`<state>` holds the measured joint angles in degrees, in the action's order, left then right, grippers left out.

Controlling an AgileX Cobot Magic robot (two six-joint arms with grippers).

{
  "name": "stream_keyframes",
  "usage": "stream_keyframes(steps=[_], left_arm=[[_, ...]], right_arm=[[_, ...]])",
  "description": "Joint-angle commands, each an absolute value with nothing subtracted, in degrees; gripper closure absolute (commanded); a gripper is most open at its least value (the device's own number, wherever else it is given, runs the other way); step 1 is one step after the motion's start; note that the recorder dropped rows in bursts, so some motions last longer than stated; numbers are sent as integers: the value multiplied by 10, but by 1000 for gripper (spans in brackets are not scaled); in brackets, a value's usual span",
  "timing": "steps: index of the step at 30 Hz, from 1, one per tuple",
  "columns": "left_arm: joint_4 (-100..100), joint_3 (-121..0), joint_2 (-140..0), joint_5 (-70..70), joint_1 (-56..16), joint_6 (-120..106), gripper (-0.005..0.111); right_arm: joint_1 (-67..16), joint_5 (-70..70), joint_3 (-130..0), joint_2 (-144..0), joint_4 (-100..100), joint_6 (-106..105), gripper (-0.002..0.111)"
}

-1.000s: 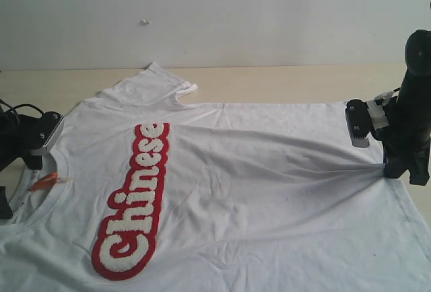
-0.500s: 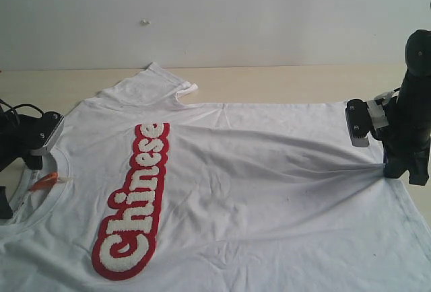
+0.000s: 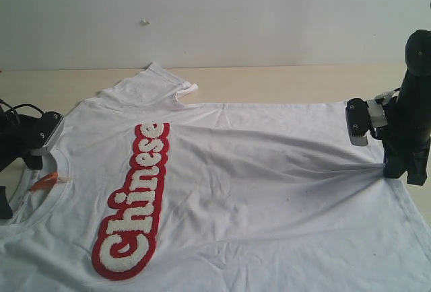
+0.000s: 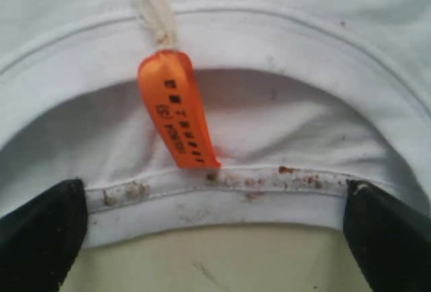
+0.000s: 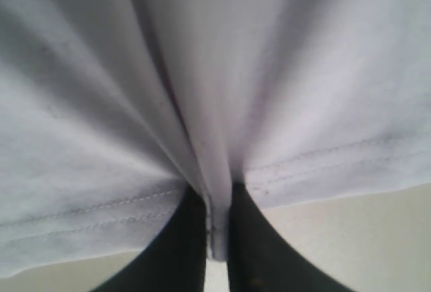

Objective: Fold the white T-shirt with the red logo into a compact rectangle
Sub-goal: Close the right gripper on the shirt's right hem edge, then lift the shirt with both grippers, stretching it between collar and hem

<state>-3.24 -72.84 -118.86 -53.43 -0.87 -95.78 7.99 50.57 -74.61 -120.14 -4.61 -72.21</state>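
Note:
The white T-shirt (image 3: 256,184) lies spread flat, chest up, with the red logo (image 3: 135,198) running along its left part. My left gripper (image 3: 31,157) sits at the ribbed collar (image 4: 222,198), open. Its dark fingertips (image 4: 40,235) stand wide apart on either side of the collar band, close to the orange neck tag (image 4: 176,110). My right gripper (image 3: 396,168) is at the bottom hem, shut on a pinched fold of the hem (image 5: 219,228). The fabric is pulled into tight creases that run from that fold across the shirt.
The shirt rests on a pale wooden table (image 3: 283,80) with a white wall behind. One sleeve (image 3: 151,83) points toward the wall. The shirt's near side runs out of the exterior view. Bare table shows under the collar (image 4: 215,265) and beside the hem (image 5: 363,238).

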Motion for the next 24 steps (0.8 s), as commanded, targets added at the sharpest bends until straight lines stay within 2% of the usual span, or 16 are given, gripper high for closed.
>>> stream_keyframes(steps=[1, 4, 13, 16, 18, 19, 23, 24], left_arm=[[-38, -720, -1207, -554, -6, -939, 2], [-38, -720, -1215, -535, -6, -867, 2], [-19, -720, -1235, -489, -6, -861, 2], [0, -720, -1235, -497, -6, -850, 7], [12, -720, -1235, -497, -6, -849, 20], [18, -720, -1235, -498, -6, -849, 31], [26, -720, -1235, -526, -6, -849, 101], [28, -720, -1235, -530, -6, -854, 105]], right_arm=[[80, 480, -740, -1219, -51, -719, 108], [80, 478, -740, -1219, -51, -719, 108], [80, 476, -740, -1219, -51, -719, 108], [80, 476, -740, -1219, -51, -719, 108], [80, 476, -740, -1219, -51, -719, 108], [80, 476, -740, -1219, -51, -719, 108], [80, 476, -740, -1219, -51, -719, 108], [80, 476, -740, -1219, -51, -719, 108]])
